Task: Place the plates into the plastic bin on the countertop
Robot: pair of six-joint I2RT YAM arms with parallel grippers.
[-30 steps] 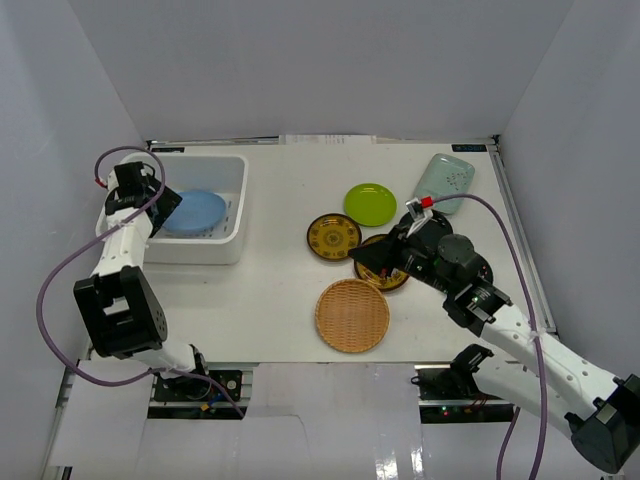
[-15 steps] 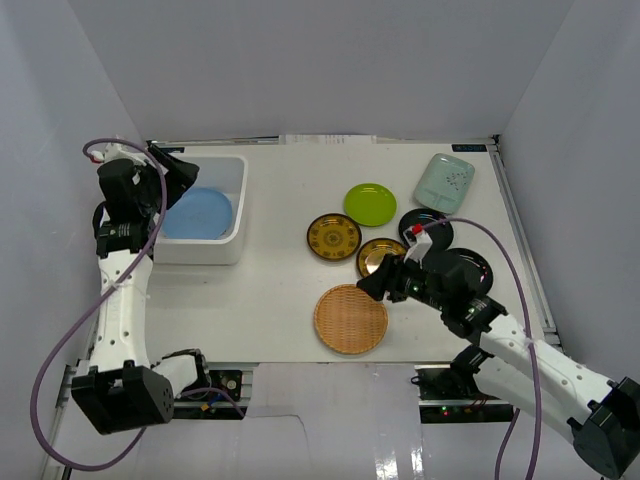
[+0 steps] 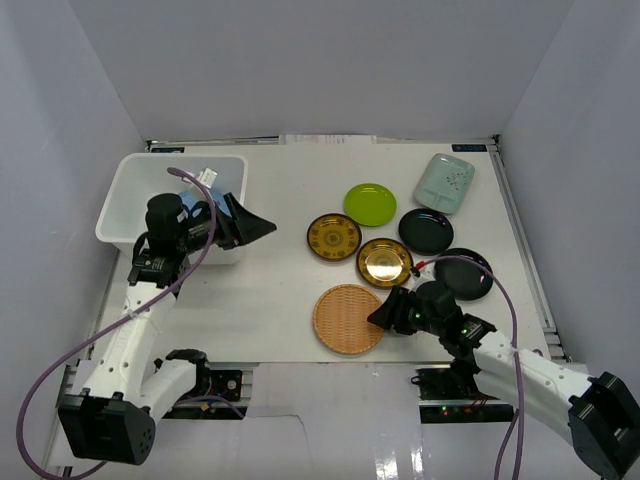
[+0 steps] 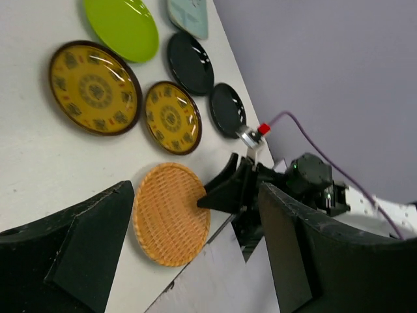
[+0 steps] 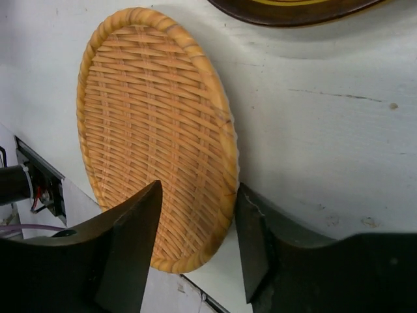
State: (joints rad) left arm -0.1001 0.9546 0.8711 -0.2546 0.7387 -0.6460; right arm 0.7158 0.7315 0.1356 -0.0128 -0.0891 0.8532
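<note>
Right gripper (image 5: 195,190) astride round woven plate (image 5: 156,117)

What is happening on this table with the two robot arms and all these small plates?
Two arms are collecting plates into the white plastic bin. The right gripper is open, its fingers astride the rim of the tan woven round plate, not closed on it. The left gripper hovers open and empty by the bin's right wall. Six other plates, one a lime green round one, lie on the white countertop.
</note>
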